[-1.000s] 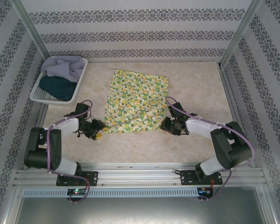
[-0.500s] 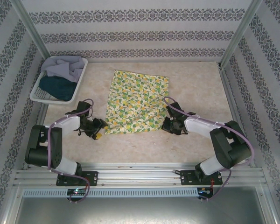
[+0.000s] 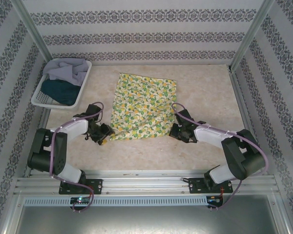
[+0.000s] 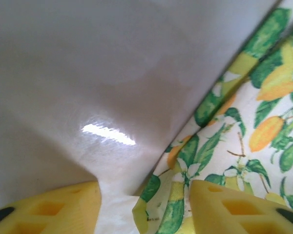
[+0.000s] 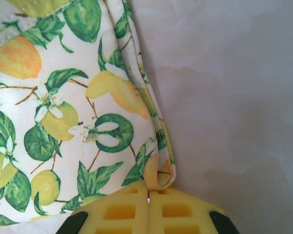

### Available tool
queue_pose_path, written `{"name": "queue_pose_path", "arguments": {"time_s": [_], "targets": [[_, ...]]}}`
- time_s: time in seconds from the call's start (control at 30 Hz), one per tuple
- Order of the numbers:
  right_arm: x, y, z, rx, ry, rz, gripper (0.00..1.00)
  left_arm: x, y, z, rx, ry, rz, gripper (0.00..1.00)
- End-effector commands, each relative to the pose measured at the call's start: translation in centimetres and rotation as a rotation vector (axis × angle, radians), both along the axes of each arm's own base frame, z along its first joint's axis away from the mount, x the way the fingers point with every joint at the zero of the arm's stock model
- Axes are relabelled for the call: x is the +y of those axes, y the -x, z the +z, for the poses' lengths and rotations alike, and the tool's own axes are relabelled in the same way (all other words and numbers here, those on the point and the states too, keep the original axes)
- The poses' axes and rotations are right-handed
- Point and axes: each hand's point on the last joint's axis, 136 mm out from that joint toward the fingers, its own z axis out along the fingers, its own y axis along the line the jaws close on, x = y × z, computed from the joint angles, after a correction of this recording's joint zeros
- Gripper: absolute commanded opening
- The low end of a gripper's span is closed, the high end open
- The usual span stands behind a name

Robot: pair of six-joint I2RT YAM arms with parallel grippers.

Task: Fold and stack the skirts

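One yellow skirt (image 3: 142,107), lemon print, spread flat

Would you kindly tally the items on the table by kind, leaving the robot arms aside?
Skirts: 3 (yellow fruit-print skirt spread on the table; grey-lavender skirt and dark teal skirt in the basket)
Baskets: 1 (white basket)
Total: 4

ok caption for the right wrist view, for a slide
right pincer pinching a corner of the yellow fruit-print skirt on the table
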Motion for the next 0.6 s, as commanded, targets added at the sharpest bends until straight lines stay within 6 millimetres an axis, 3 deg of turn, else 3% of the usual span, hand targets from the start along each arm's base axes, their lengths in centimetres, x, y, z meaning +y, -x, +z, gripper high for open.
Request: {"name": "queue_pose_path", "arguments": {"time_s": [0.0, 0.1, 0.17, 0.4, 0.57], "targets": [[0.7, -2.1, 1.3, -0.114, -0.027, -0.023, 0.0, -7.2, -1.3, -0.3, -0.078, 0.237, -0.152, 0.37], [0.9, -2.2, 1.8, -0.135, -0.041, -0.017, 0.0, -7.7, -1.5, 0.6, -0.103, 0.287, -0.134, 0.18], [1.2, -2.4, 2.7, -0.166, -0.054, -0.004, 0.0, -8.1, -2.2, 2.0, -0.145, 0.305, -0.139, 0.0], [-0.4, -1.1, 7.2, -0.277, -0.008, 0.034, 0.0, -6.8, -3.9, 6.5, -0.308, 0.215, -0.151, 0.0], [-2.4, 0.0, 9.3, -0.341, -0.008, -0.01, 0.0, -4.1, -4.5, 8.9, -0.404, 0.067, -0.094, 0.0]]}}
